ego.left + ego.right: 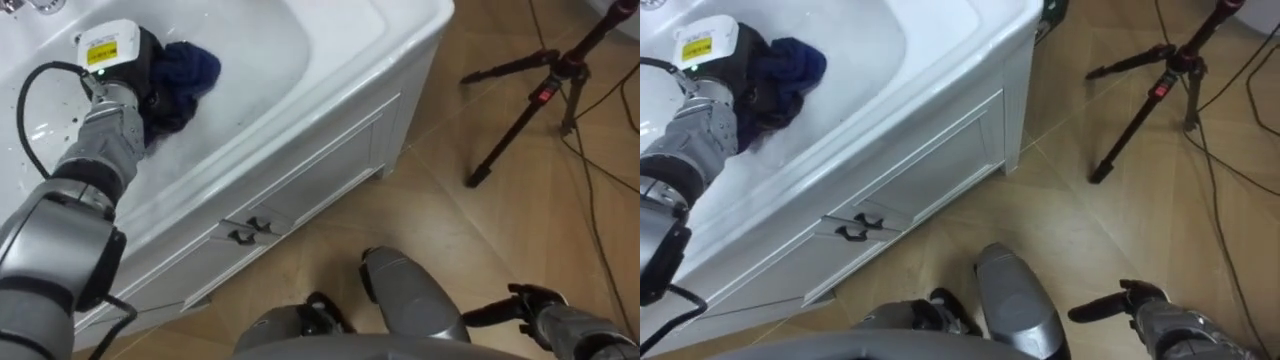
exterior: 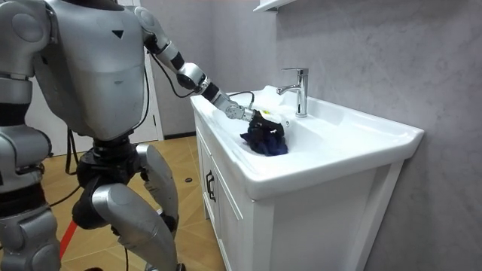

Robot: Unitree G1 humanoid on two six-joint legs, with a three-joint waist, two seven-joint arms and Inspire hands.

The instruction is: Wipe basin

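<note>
The white basin tops a white cabinet, and I stand right in front of it. A bunched dark blue cloth lies inside the basin near its left part. My left hand reaches in from the lower left, its fingers curled into the cloth. The room view has the same hand gripping the cloth below the chrome tap. My right hand hangs low at the lower right over the floor, its dark fingers relaxed and holding nothing.
The cabinet front has doors with small dark handles. A black tripod stands on the wooden floor to the right of the cabinet, with cables trailing beside it. A grey wall rises behind the basin in the room view.
</note>
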